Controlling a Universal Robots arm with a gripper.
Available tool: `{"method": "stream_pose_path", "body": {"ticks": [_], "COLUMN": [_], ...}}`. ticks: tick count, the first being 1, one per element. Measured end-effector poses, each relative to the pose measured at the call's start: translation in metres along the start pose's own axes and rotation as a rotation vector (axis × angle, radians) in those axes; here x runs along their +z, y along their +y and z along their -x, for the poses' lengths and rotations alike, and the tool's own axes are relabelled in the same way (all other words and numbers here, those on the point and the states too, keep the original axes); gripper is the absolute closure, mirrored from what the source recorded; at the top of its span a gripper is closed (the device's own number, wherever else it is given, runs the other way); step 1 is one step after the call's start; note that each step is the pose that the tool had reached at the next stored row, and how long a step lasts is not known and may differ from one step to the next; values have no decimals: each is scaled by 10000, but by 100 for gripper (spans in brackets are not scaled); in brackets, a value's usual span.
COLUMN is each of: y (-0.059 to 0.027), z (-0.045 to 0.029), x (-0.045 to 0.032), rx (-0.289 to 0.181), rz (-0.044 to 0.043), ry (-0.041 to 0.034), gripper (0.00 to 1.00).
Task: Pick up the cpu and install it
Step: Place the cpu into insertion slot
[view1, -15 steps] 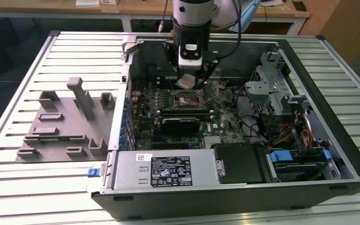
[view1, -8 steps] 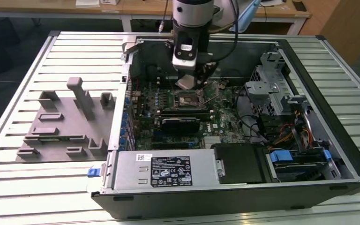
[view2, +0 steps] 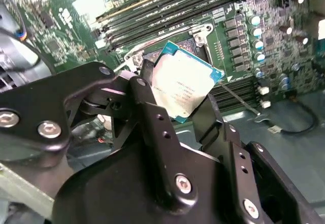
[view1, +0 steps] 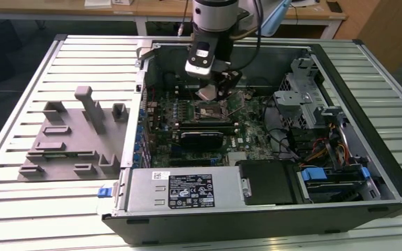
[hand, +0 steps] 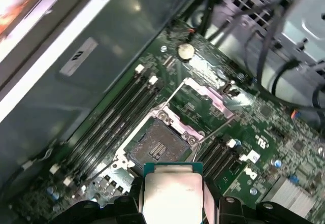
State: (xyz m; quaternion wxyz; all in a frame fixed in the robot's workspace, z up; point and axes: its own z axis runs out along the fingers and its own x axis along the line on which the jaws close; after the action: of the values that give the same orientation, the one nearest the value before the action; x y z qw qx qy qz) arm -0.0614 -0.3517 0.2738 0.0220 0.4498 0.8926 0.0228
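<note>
On the left of the desk (view1: 12, 204) lies a grey tray (view1: 61, 141), well apart from the work. To its right is the open case (view1: 257, 222), and the arm (view1: 211, 31) reaches down into its far half. The jaws pinch the cpu (view2: 185, 82) by two opposite edges, metal top showing. It hangs tilted, clear of the board, just above the socket (hand: 156, 150), whose frame (hand: 208, 94) stands open on the right. Further right are cables (view1: 305, 141) and a drive cage (view1: 302, 78).

The risks, as I judge them: the chip is not level with the socket, so set down like this a corner would land first and could bend the contacts. The edge grip is narrow and could slip. A jaw could also catch the raised frame or its lever.
</note>
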Motion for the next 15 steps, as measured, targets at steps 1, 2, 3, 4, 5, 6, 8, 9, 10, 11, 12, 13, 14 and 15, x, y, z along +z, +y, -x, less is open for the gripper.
{"method": "stream_pose_path", "body": {"ticks": [1, 2, 3, 4, 5, 6, 8, 9, 10, 11, 12, 13, 14, 15], "y": [0, 0, -1, -1, -1, -1, -2, -2, -2, -3, -3, -3, -3, -4], "z": [0, 0, 0, 0, 0, 0, 0, -1, -1, -1, -1, -1, -1, -1], "x": [3, 7, 10, 14, 17, 21, 30, 35, 39, 43, 47, 51, 55, 58], "rx": [180, 358, 539, 718, 898, 1076, 1453, 1631, 1811, 1990, 2170, 2355, 2545, 2714], "rz": [-3, -7, -11, -14, -17, -20, -28, -31, -34, -38, -41, -46, -49, -52], "ry": [-11, -22, -33, -44, -55, -65, -88, -99, -110, -121, -132, -143, -155, -165], "gripper": [45, 45, 45, 45, 45, 45, 45, 45, 45, 45, 45, 45, 45, 45]}}
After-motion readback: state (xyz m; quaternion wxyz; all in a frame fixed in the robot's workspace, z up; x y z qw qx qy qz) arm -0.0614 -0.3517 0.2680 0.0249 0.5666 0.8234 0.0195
